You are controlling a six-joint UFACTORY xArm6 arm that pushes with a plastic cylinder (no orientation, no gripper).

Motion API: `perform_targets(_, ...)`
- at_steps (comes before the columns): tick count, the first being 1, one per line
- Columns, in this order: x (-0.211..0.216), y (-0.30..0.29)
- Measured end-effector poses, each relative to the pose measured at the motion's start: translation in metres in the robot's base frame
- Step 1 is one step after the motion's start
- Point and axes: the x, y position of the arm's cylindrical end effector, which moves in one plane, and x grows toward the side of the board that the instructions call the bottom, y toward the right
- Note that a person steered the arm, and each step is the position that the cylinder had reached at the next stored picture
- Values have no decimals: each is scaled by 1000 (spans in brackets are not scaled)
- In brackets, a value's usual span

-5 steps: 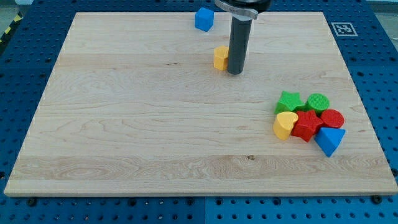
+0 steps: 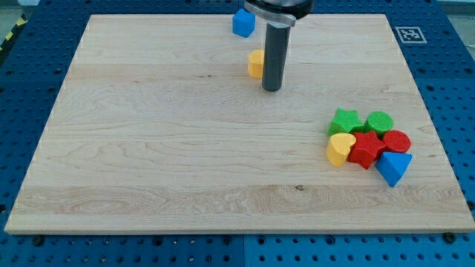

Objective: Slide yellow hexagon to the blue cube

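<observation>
The yellow hexagon (image 2: 255,64) lies near the top middle of the wooden board, partly hidden on its right side by my dark rod. The blue cube (image 2: 243,22) sits near the board's top edge, a short way above and slightly left of the hexagon. My tip (image 2: 272,89) rests on the board just right of and below the hexagon, with the rod's side against or very close to it.
A cluster of blocks sits at the right: green star (image 2: 344,120), green cylinder (image 2: 379,122), red cylinder (image 2: 396,141), red star-like block (image 2: 366,149), yellow heart (image 2: 340,149), blue triangle (image 2: 393,167). A marker tag (image 2: 407,34) sits beyond the board's top right corner.
My tip has moved slightly left. The yellow hexagon has slid up and left, closer to the blue cube.
</observation>
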Motion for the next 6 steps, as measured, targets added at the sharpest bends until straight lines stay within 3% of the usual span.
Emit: perform_targets(6, -105, -55)
